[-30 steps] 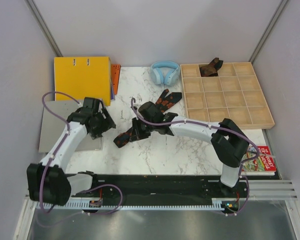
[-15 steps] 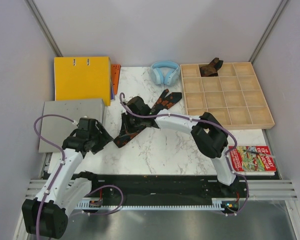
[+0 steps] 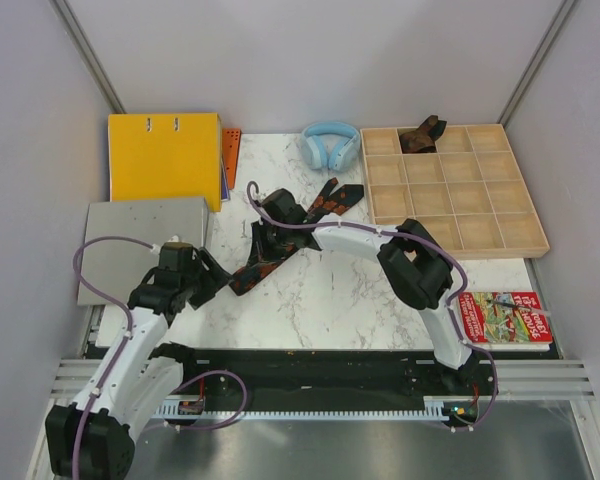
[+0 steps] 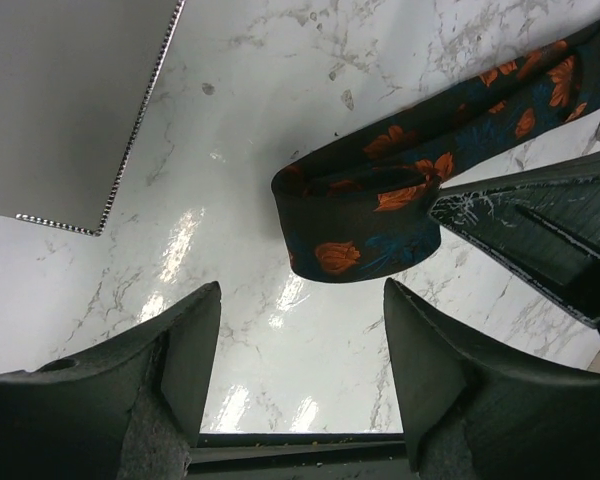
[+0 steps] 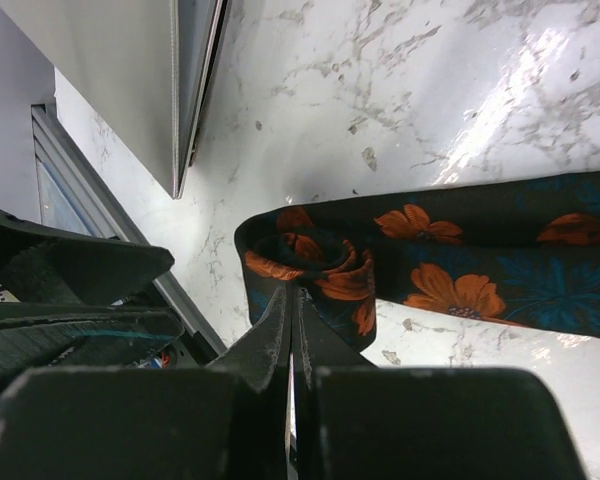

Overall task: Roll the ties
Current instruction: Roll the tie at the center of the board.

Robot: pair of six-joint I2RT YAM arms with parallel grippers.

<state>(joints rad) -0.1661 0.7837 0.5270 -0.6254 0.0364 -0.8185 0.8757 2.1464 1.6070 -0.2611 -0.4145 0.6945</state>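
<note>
The black tie with orange flowers (image 3: 332,200) is lying diagonally across the middle of the marble table (image 3: 320,300), its lower-left end curling into a loose roll (image 5: 310,262). The right hand (image 5: 292,298) is touching that roll, fingers pressed together. The left hand (image 4: 302,305) is hovering just lower left of it, fingers spread, gripping nothing. A brown tie (image 3: 420,136) is sitting in a top compartment of the wooden tray (image 3: 525,240), upper right.
</note>
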